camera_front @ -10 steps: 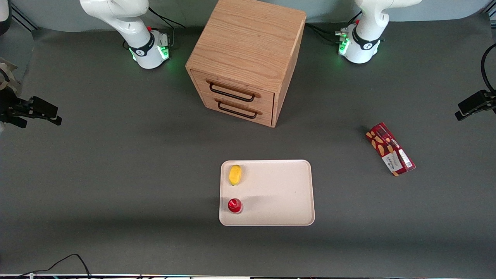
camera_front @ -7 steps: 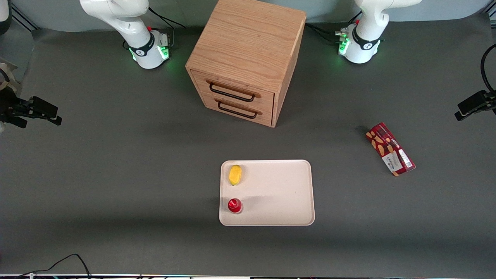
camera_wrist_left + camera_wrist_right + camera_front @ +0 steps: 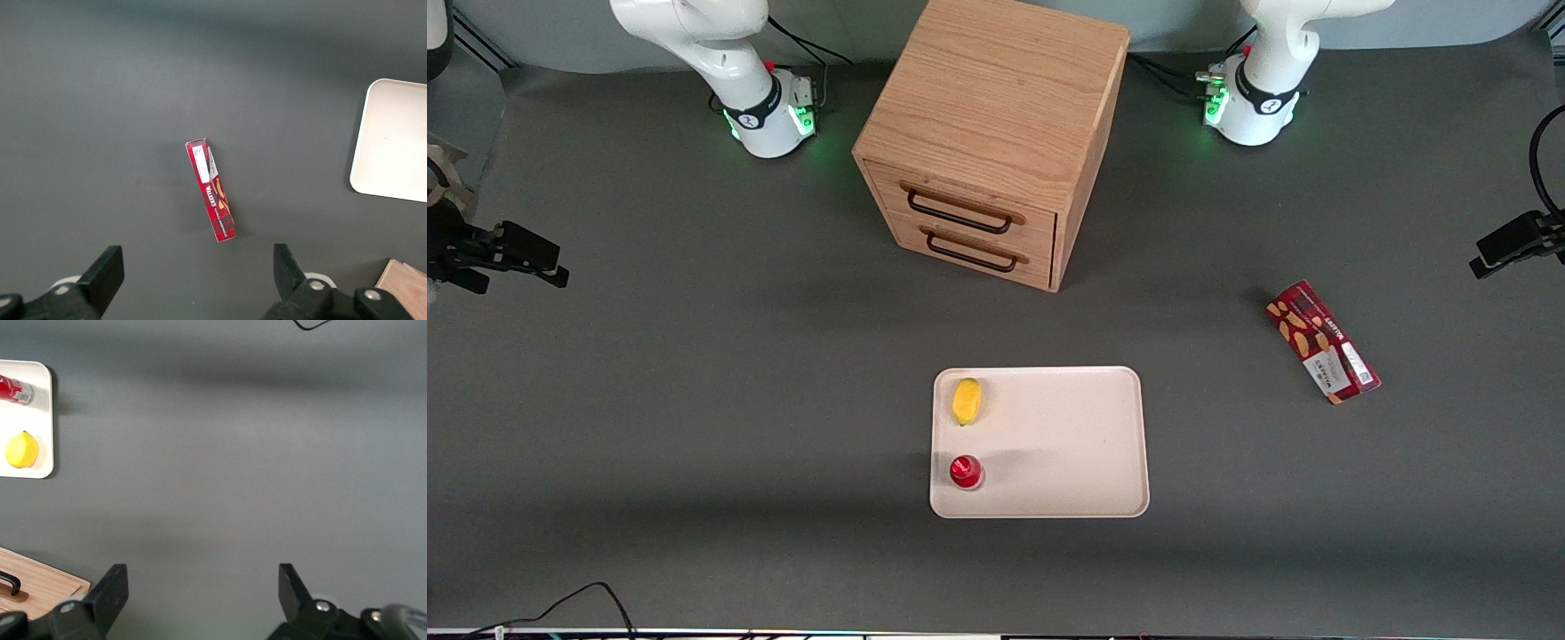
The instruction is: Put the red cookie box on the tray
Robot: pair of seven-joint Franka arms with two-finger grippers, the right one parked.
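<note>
The red cookie box (image 3: 1322,342) stands on its long narrow side on the dark grey table (image 3: 694,400), toward the working arm's end, turned at a slant so that its white-labelled end points nearer the front camera. It touches nothing else; bare mat surrounds it on every side. In the left wrist view the same box (image 3: 211,189) lies alone on the mat, with a rounded corner of the tray (image 3: 393,143) showing well apart from it.

The tray (image 3: 1067,444) sits in the middle of the table, nearer the front camera than the wooden drawer cabinet (image 3: 991,133), and well apart from the box. On it, along the edge toward the parked arm's end, rest a yellow lemon (image 3: 966,401) and a small red-capped bottle (image 3: 966,472); the bottle is the nearer of the two to the front camera. Most of the tray's surface on the box's side is bare. The cabinet has two drawers with dark handles, both closed. Nothing lies between the box and the tray.

The gripper (image 3: 193,280) hangs above the table over the box, well clear of it. Its fingers (image 3: 107,273) are spread wide apart, wider than the box is across, and they hold and touch nothing.
</note>
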